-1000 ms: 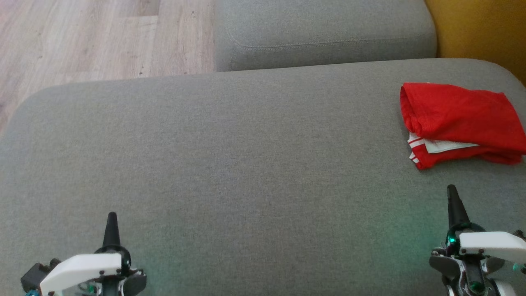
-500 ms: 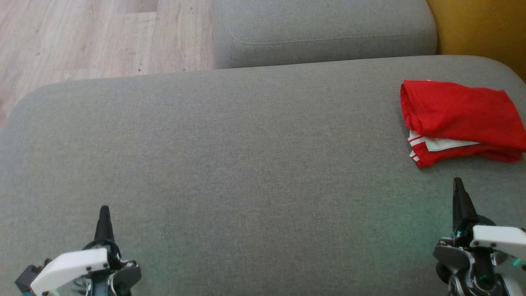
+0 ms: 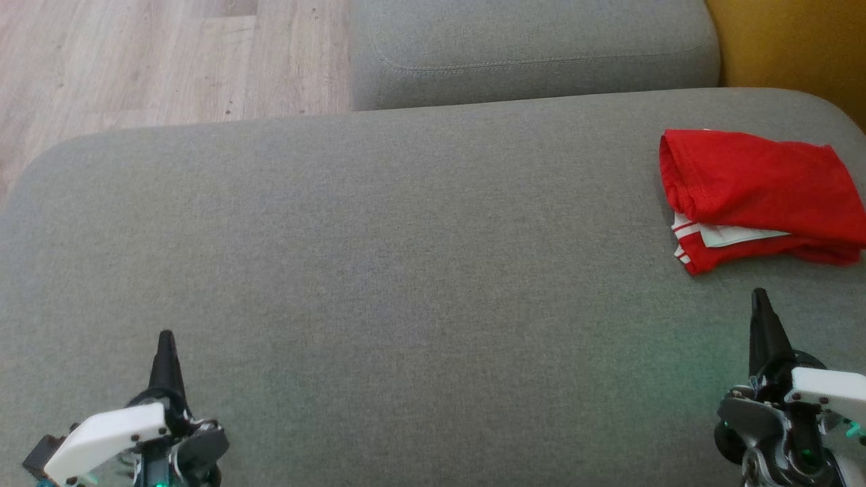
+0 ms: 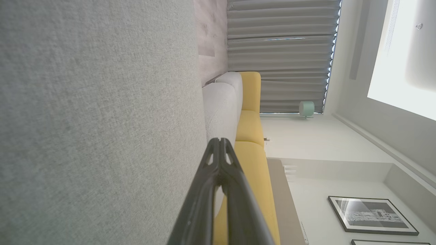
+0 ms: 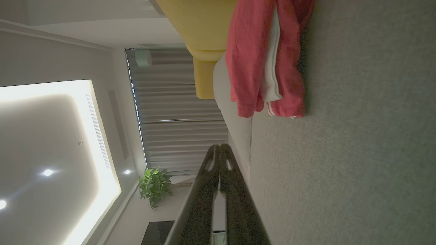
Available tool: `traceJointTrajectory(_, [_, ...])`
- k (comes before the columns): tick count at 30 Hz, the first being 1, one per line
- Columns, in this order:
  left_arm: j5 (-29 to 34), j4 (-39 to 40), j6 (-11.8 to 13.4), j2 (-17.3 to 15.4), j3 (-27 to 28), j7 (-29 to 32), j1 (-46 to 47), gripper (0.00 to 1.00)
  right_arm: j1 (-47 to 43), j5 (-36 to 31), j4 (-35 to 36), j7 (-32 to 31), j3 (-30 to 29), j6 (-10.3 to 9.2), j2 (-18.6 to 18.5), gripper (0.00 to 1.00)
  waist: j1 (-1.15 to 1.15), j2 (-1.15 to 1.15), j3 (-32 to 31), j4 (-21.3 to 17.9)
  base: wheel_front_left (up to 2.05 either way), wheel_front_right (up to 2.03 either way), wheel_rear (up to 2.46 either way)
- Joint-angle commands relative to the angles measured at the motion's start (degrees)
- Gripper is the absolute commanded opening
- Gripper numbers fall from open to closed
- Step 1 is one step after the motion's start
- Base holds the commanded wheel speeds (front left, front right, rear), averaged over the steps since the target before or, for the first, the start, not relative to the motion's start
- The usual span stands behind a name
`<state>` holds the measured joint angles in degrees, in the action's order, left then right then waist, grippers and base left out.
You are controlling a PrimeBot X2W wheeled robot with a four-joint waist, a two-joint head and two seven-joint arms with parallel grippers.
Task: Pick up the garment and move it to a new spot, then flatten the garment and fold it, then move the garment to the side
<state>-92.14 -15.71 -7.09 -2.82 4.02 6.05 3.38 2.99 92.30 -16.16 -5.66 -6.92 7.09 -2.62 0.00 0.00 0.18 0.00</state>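
Note:
The garment [image 3: 761, 196] is red with white stripes, folded into a compact bundle at the far right of the grey cushion [image 3: 406, 270]. In the right wrist view the garment [image 5: 262, 64] lies ahead of the fingers, apart from them. My right gripper [image 3: 760, 297] hovers just below the bundle at lower right, shut and empty, its fingertips [image 5: 219, 147] pressed together. At lower left my left gripper [image 3: 165, 337] is shut too, holding nothing, far from the garment; its closed tips [image 4: 219, 141] point over bare cushion.
A second grey cushion [image 3: 534, 54] lies beyond the big one. Wooden floor [image 3: 135, 61] shows at the upper left and a yellow seat [image 3: 791, 47] at the upper right. The wide middle of the big cushion is bare fabric.
Both grippers have slid a little outward and sit slightly higher in the head view. The picture has shifted slightly. The garment lies where it was.

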Motion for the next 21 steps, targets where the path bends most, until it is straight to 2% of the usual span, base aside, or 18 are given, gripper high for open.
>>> traceJointTrajectory(1, [-0.23, 1.64, -0.4, -0.27, 2.26, 0.24, 2.79, 0.0, 3.13, 0.39, 2.16, -0.31, 1.03, 0.4, -0.74, 0.0, 0.0, 0.0, -0.01, 0.0, 0.0, 0.0, 0.0])
traceJointTrajectory(21, [-0.16, 1.65, -0.4, -0.22, 2.34, 0.31, 2.8, 0.0, 3.15, 0.25, 2.15, -0.45, 0.86, 0.4, -0.62, 0.0, 0.0, 0.0, -0.01, 0.0, 0.0, 0.0, 0.0])
